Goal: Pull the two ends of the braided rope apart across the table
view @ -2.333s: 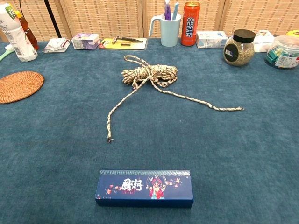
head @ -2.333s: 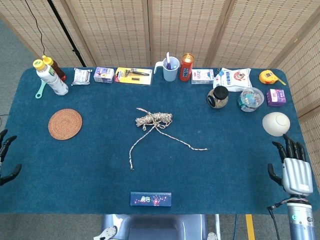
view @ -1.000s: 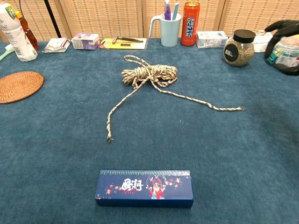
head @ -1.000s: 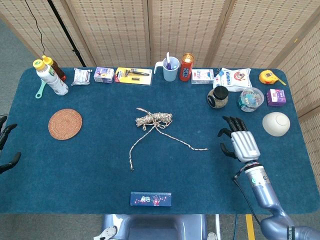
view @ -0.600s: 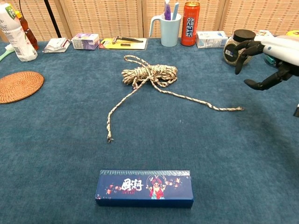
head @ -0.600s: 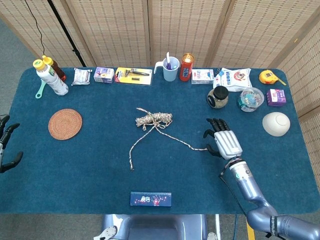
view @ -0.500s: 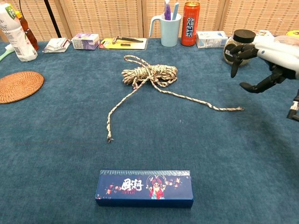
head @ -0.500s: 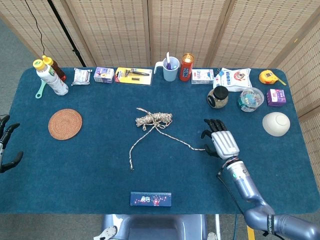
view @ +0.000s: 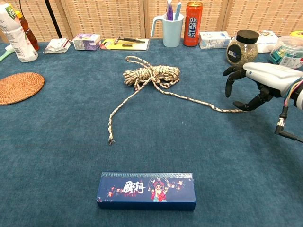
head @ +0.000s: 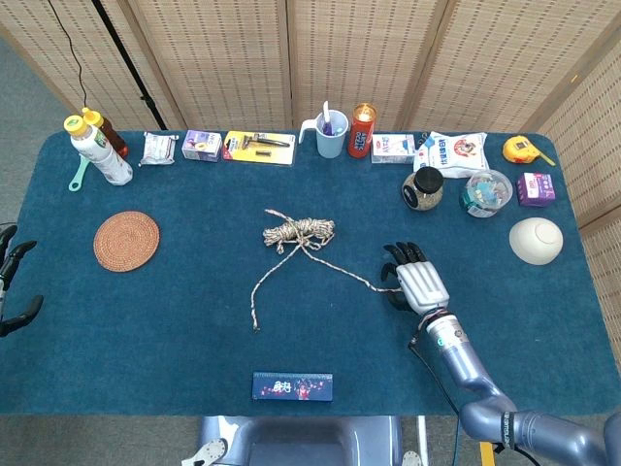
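The braided rope lies mid-table as a loose coil (head: 299, 233) (view: 151, 74) with two free tails. One tail ends at the front left (head: 256, 328) (view: 111, 140). The other runs right to an end (head: 388, 288) (view: 240, 110). My right hand (head: 415, 282) (view: 258, 80) hovers over that right end, fingers spread and holding nothing. Its thumb tip is right beside the rope's end; I cannot tell if it touches. My left hand (head: 12, 291) shows only partly at the table's left edge, far from the rope, fingers apart.
A blue box (head: 292, 385) (view: 147, 190) lies near the front edge. A woven coaster (head: 126, 241) sits left. Along the back stand a bottle (head: 97, 150), mug (head: 330, 134), can (head: 362, 130), jar (view: 241, 47), plastic tub (head: 485, 192) and white bowl (head: 536, 240).
My right hand has moved left across the table and lowered onto the rope's right end. The rope has not moved, and the left hand has moved only slightly.
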Available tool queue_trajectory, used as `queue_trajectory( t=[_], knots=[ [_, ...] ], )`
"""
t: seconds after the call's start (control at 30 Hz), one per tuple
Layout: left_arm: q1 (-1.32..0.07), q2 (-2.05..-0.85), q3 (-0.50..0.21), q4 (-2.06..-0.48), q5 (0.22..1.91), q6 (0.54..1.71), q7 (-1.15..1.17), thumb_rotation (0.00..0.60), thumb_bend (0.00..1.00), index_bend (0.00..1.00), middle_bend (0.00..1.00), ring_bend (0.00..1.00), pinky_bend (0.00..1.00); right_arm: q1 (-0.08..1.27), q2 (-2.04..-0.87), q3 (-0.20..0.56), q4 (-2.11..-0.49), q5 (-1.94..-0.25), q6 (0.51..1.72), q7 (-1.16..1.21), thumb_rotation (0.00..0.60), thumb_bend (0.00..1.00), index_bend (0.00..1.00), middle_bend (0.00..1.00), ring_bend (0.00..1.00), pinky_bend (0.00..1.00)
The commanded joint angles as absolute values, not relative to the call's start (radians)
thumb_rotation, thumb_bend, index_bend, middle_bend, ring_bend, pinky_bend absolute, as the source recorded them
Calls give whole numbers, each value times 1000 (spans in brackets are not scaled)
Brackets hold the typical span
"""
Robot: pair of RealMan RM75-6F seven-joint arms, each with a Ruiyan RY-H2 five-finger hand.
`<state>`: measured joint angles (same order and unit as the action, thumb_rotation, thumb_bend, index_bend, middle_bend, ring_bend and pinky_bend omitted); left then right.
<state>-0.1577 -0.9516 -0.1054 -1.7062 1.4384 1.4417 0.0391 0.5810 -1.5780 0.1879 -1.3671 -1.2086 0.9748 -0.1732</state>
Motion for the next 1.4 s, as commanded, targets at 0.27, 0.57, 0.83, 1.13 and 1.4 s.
queue_trajectory(
  t=[0.27, 0.57, 0.83, 1.13, 1.4],
  knots=[
    [-158, -953, -104, -1702, 1437, 1441, 38, 600, 298, 156, 16, 32, 0, 596, -1611, 181, -1319, -1172, 952, -197, 600, 421, 458, 135, 0, 0],
    [-158, -954, -103, -1698, 1435, 1441, 36, 600, 297, 155, 16, 32, 0, 597, -1628, 169, -1281, -1169, 949, -196, 600, 421, 461, 136, 0, 0],
    [-160, -954, -102, -1699, 1437, 1441, 37, 600, 297, 156, 16, 32, 0, 595, -1638, 164, -1265, -1171, 953, -194, 600, 421, 468, 141, 0, 0],
    [-157, -954, -100, -1698, 1435, 1443, 36, 600, 297, 156, 16, 32, 0, 594, -1655, 161, -1237, -1166, 946, -186, 600, 422, 476, 149, 0, 0],
    [-157, -954, -100, -1695, 1434, 1444, 33, 600, 297, 155, 16, 32, 0, 594, -1666, 165, -1217, -1161, 941, -172, 600, 422, 490, 160, 0, 0]
  ],
)
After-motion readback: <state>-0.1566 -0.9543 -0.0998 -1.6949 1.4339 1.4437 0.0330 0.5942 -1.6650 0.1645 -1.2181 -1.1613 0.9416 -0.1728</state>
